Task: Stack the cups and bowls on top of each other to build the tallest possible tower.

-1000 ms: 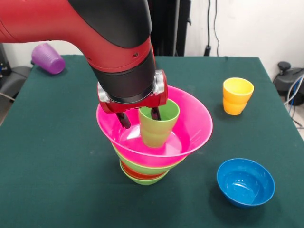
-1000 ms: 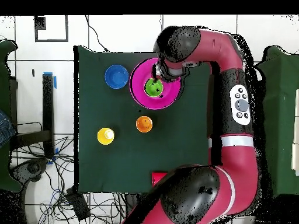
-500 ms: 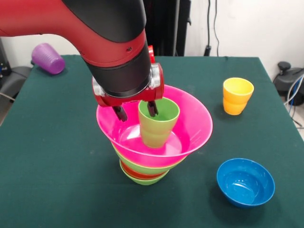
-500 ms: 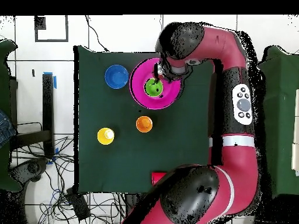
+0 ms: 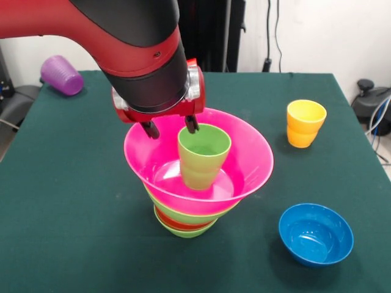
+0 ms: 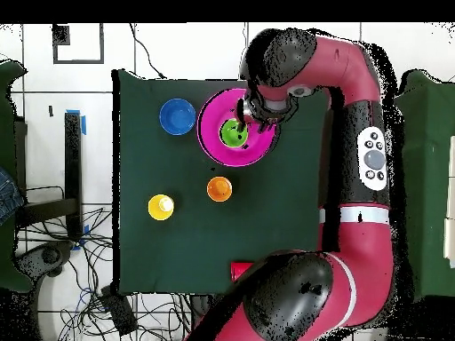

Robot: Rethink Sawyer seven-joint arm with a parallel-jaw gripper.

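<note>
My pincer (image 5: 170, 126) hangs spread and empty just above the light green cup (image 5: 203, 155) standing in the pink bowl (image 5: 250, 160) atop the tower (image 5: 184, 220), so I judge the blue bowl (image 5: 316, 234), the yellow cup, orange cup and purple cup (image 5: 62, 74) remain unstacked on the surface (image 5: 73, 183).

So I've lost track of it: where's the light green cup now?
Front view: the green cup stands upright inside the pink bowl atop the tower, centre of the table, with the open gripper just above it.
</note>
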